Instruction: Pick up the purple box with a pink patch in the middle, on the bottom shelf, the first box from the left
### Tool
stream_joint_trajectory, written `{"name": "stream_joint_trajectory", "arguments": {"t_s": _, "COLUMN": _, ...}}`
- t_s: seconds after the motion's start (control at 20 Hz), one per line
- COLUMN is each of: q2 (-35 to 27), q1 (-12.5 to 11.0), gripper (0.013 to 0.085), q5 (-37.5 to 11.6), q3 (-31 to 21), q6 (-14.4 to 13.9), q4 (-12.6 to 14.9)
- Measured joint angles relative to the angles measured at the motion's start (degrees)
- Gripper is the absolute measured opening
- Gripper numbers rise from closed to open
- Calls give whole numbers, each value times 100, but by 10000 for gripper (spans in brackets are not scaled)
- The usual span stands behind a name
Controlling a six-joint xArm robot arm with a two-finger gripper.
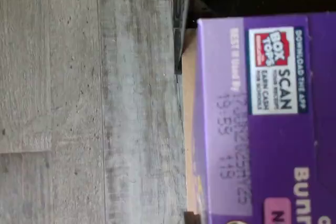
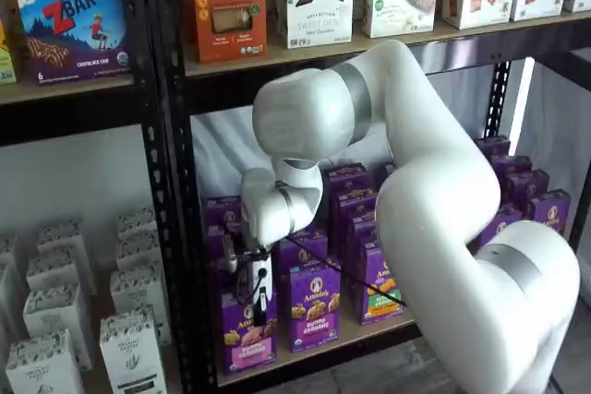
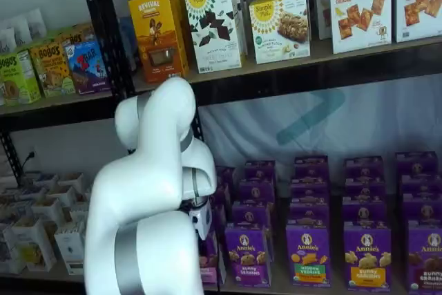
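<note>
The purple box (image 2: pixel 246 337) with a pink patch stands at the left end of the front row on the bottom shelf (image 2: pixel 369 336). My gripper (image 2: pixel 261 309) hangs at the box's top front, its white body above and a black finger down over the box face. No gap between fingers shows. In a shelf view the arm hides most of the box (image 3: pixel 209 267); the gripper's white body (image 3: pixel 202 219) sits just above it. The wrist view shows the box's purple top (image 1: pixel 262 129) close up, with a Box Tops label.
Same-size purple cartons (image 2: pixel 314 306) stand right of the box, one with a green-and-orange panel (image 2: pixel 379 294). A black rack post (image 2: pixel 171 228) stands just left. White cartons (image 2: pixel 55 320) fill the neighbouring rack. The higher board (image 2: pixel 369 43) holds orange and white cartons. Grey floor (image 1: pixel 79 103) lies below.
</note>
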State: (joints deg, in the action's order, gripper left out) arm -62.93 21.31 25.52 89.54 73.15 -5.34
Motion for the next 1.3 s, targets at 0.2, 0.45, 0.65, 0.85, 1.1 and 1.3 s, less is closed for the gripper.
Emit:
{"name": "stream_joint_trajectory", "arguments": {"t_s": 0.2, "q2": 25, "q1": -9, "gripper": 330, "q5": -12, "q3": -33, "q6": 21, "q4": -13}}
{"name": "stream_joint_trajectory", "arguments": {"t_s": 0.45, "q2": 103, "q1": -28, "gripper": 290, "q5": -37, "q3": -135, "q6": 65, "q4": -40}}
{"name": "stream_joint_trajectory", "arguments": {"t_s": 0.65, "q2": 282, "q1": -51, "gripper": 290, "q5": -72, "q3": -365, "q6": 15, "q4": 43}}
{"name": "stream_joint_trajectory", "arguments": {"t_s": 0.85, "q2": 606, "q1": -66, "gripper": 290, "q5": -124, "q3": -809, "q6": -182, "q4": 279}}
{"name": "stream_joint_trajectory", "arguments": {"t_s": 1.1, "q2": 1169, "q1": -46, "gripper": 290, "q5": -299, "q3": -1602, "q6": -389, "q4": 490}}
{"name": "stream_joint_trajectory", "arguments": {"t_s": 1.3, "q2": 1755, "q1": -21, "gripper": 290, "q5": -548, "q3": -2378, "q6": -473, "q4": 559}}
